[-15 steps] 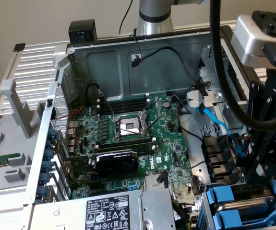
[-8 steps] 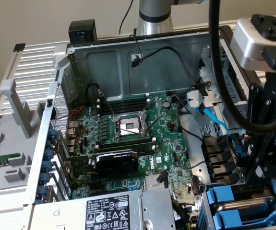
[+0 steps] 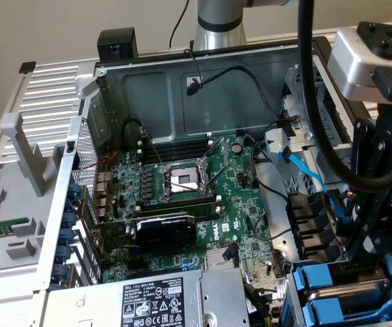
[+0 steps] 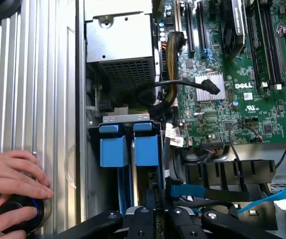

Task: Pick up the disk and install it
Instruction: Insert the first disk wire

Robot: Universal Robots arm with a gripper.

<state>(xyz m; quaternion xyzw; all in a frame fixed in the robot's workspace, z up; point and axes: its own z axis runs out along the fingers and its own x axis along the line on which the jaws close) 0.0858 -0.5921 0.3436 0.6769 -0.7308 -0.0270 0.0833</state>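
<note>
Open computer case (image 3: 148,88), robot arm (image 3: 386,204) reaching in at the exterior view's right.
A green motherboard (image 3: 250,204) with a CPU socket (image 3: 184,180) and a black graphics card (image 3: 165,231) lies inside. A stickered power supply (image 3: 161,303) sits at the near edge, with two blue drive carriers (image 3: 318,279) beside it, below the arm.

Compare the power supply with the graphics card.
The power supply is a grey metal box; the graphics card is black. The power supply bears a large black-and-white sticker; the card only a small label. The power supply looks bulkier than the card. Both sit inside the open case.
</note>
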